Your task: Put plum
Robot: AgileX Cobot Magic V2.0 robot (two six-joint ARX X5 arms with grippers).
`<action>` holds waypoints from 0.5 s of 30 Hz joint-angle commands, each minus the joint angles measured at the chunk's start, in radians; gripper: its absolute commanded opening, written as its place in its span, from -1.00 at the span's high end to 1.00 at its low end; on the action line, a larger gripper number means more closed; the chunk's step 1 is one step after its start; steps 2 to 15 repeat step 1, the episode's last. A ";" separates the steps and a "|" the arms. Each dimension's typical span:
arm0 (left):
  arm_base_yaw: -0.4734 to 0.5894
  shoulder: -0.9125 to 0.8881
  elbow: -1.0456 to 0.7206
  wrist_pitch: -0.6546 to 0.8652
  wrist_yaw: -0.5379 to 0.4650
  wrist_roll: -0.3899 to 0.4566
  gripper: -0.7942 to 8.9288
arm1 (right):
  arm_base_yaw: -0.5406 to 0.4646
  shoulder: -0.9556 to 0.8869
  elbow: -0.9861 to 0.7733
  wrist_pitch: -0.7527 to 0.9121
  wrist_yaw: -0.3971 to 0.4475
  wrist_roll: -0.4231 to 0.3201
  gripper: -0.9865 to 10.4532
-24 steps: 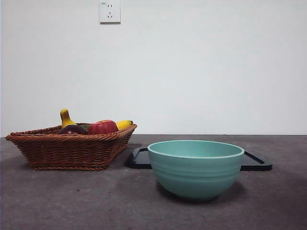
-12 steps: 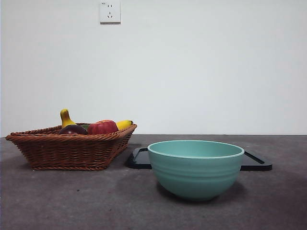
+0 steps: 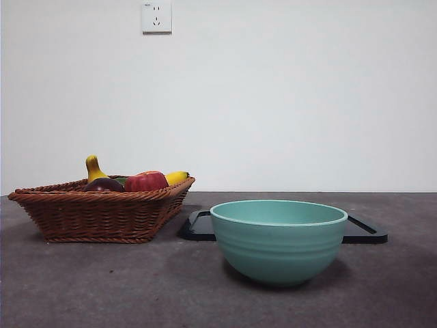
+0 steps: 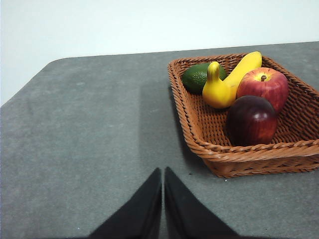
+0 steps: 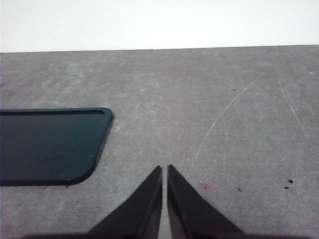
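Observation:
The dark maroon plum (image 4: 252,120) lies in a brown wicker basket (image 4: 239,154) beside a red apple (image 4: 263,86). In the front view the plum (image 3: 104,184) peeks over the basket's rim (image 3: 89,196) at the left. My left gripper (image 4: 163,172) is shut and empty, above the grey table, apart from the basket. My right gripper (image 5: 165,170) is shut and empty, above bare table beside a black tray (image 5: 47,147). Neither arm shows in the front view.
The basket also holds a yellow banana (image 4: 231,78), a yellow gourd-shaped fruit (image 3: 94,168) and a green avocado (image 4: 198,77). A teal bowl (image 3: 278,239) stands at the front centre, with the black tray (image 3: 365,230) behind it. The table edge (image 4: 27,87) runs beyond the left gripper.

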 commanded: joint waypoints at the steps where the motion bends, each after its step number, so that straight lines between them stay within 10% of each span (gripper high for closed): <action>1: 0.001 -0.002 -0.021 -0.006 -0.004 -0.002 0.82 | 0.000 -0.003 -0.005 0.010 0.001 0.003 0.82; 15: 0.001 -0.002 -0.021 -0.006 -0.004 -0.002 0.82 | 0.000 -0.003 -0.005 0.010 0.001 0.003 0.82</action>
